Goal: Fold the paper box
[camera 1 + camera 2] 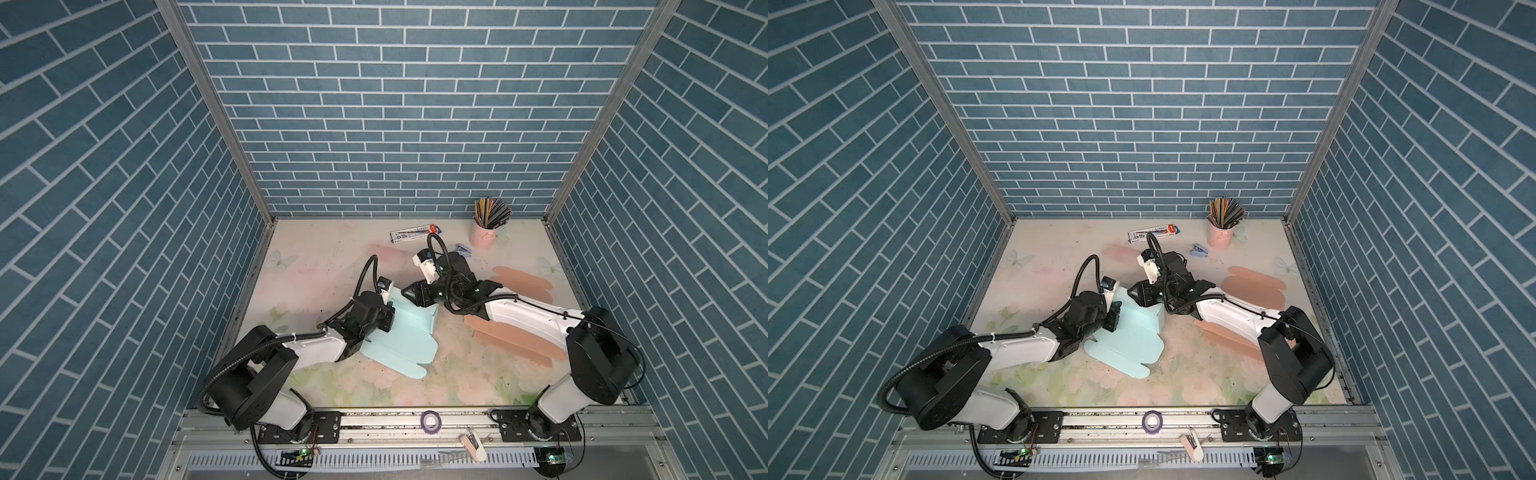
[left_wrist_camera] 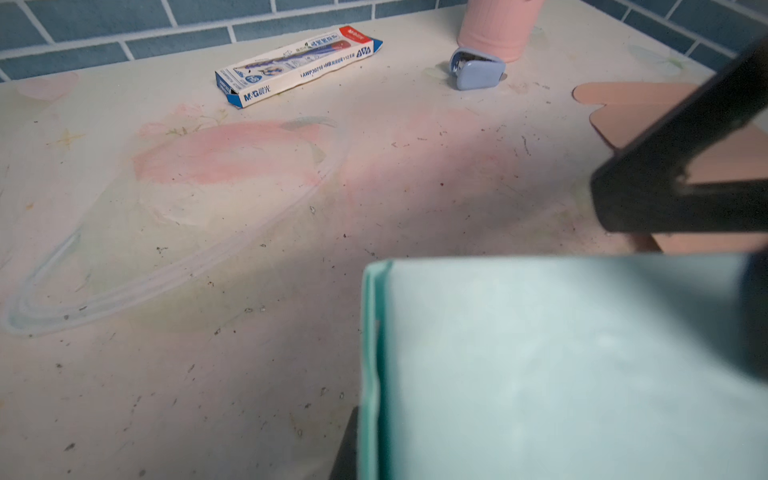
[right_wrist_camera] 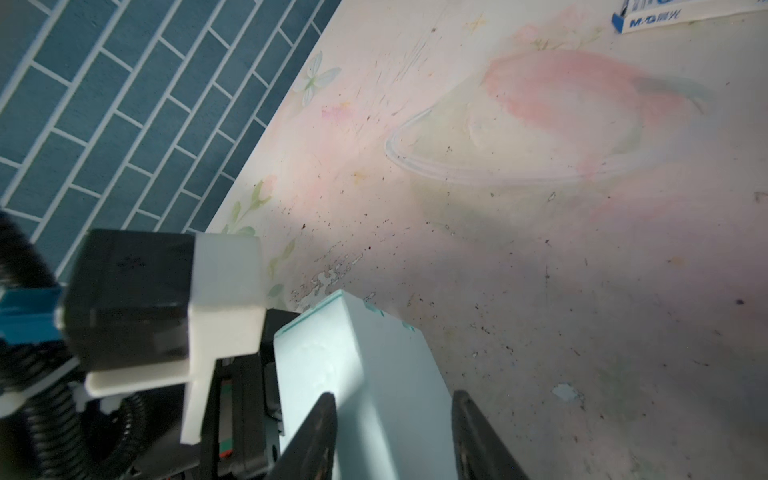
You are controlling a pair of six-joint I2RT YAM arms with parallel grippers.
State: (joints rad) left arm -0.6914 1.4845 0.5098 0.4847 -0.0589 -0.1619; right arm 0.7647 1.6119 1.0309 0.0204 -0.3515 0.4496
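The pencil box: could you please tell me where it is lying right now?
In both top views the pencil box lies flat at the back of the table, about mid-width, just left of the pink cup.

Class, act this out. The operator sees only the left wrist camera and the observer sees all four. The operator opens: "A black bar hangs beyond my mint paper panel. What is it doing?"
Observer: That is the right pincer. Its own wrist view shows its jaws either side of the raised wall of the mint paper box. It is not squeezing yet.
Operator: Is the whole box standing?
Observer: No. In both top views the rest lies flat, with its rounded flaps spread out.
Operator: I see only the base of the pink cup. What is in it?
Observer: The pink cup holds a bunch of coloured pencils.
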